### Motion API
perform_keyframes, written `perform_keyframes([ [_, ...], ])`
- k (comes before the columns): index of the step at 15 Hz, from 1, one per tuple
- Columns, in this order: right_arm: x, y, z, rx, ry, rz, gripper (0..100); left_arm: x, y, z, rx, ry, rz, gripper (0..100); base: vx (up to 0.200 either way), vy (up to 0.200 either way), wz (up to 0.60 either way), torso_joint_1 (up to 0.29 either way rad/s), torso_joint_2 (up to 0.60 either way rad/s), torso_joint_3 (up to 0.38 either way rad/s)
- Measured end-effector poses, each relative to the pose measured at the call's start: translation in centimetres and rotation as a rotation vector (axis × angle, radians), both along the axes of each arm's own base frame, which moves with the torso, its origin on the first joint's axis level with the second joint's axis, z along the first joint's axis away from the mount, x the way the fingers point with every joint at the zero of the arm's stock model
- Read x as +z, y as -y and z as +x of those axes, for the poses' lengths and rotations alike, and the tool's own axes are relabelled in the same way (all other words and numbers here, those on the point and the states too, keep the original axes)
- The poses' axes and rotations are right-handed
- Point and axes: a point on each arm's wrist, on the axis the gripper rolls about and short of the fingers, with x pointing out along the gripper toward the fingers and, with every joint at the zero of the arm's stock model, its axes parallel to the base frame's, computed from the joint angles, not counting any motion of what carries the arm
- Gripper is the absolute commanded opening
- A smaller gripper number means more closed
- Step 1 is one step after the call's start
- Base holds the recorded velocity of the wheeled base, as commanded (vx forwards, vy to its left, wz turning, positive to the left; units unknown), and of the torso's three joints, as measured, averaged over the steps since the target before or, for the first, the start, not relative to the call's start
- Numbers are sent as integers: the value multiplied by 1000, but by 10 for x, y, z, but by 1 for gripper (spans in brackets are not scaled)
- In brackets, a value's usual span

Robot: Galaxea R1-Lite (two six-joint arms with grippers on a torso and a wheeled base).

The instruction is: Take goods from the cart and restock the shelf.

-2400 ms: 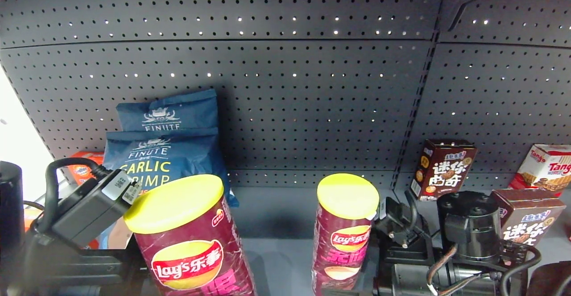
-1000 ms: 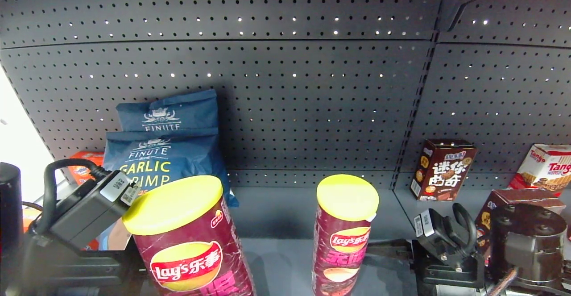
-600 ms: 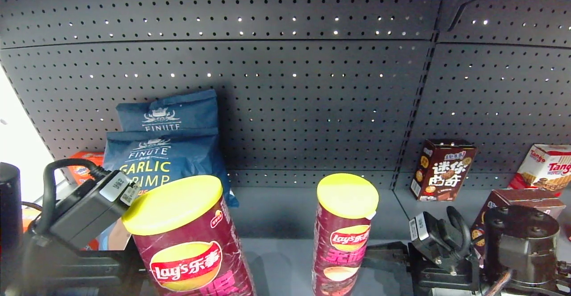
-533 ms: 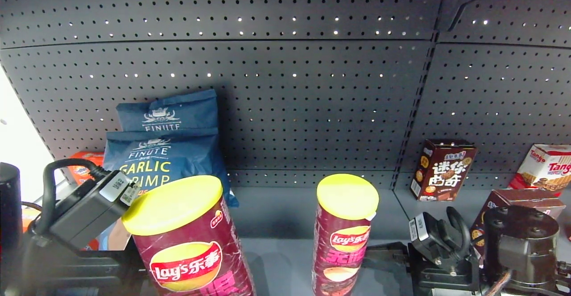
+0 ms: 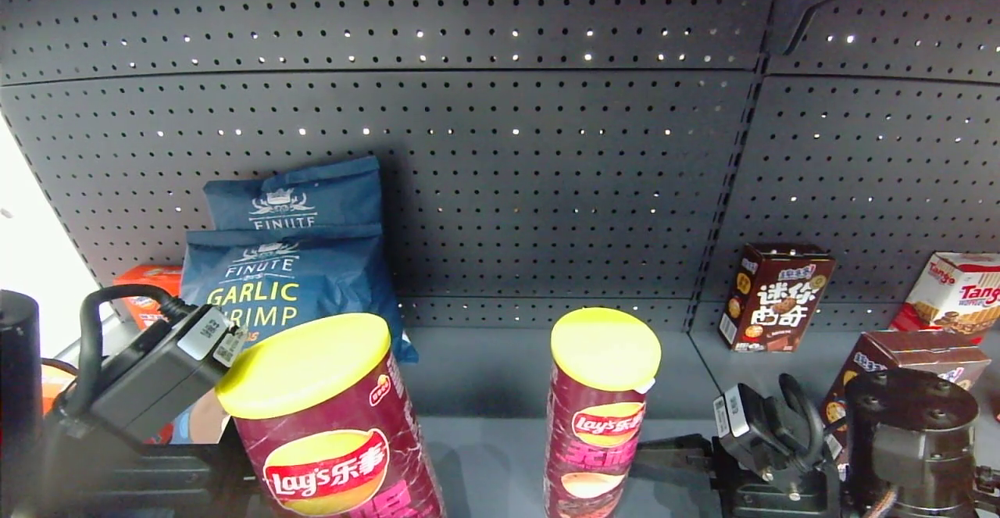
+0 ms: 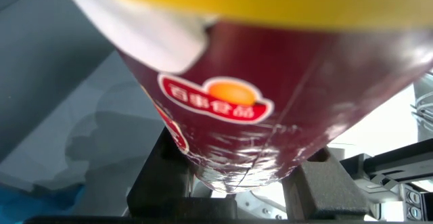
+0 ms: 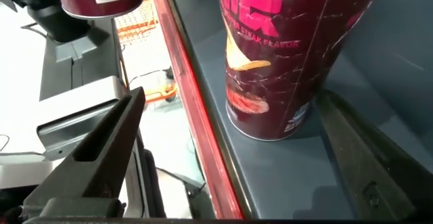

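I hold a maroon chips can with a yellow lid upright at the shelf's front left. My left gripper is shut on its lower body, one finger on each side. A second, identical chips can stands on the grey shelf near its red front edge. My right gripper is open just right of that can and low, its fingers spread wider than the can's base. In the head view my right gripper stays close beside the can.
Two blue snack bags lean on the pegboard at the back left, with an orange box beside them. Brown biscuit boxes and a white-and-red box stand at the right. Bare shelf lies between the two cans.
My right arm has drawn back to the right, away from the shelf can, which stays standing. In the last half second the left arm held still with its can.
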Motion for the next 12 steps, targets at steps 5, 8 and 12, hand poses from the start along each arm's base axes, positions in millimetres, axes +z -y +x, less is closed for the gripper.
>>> perform_keyframes([
  [5,12,15,5,-74,44,37,100,1,-1,0,2,4,-2,0,0,0,0,0,0,0],
  [8,33,30,-2,-117,107,87,100,1,-1,-1,2,7,-3,0,0,0,0,0,0,0],
  [12,63,51,-27,-190,148,97,100,1,-1,-1,2,7,-3,0,0,0,0,0,0,0],
])
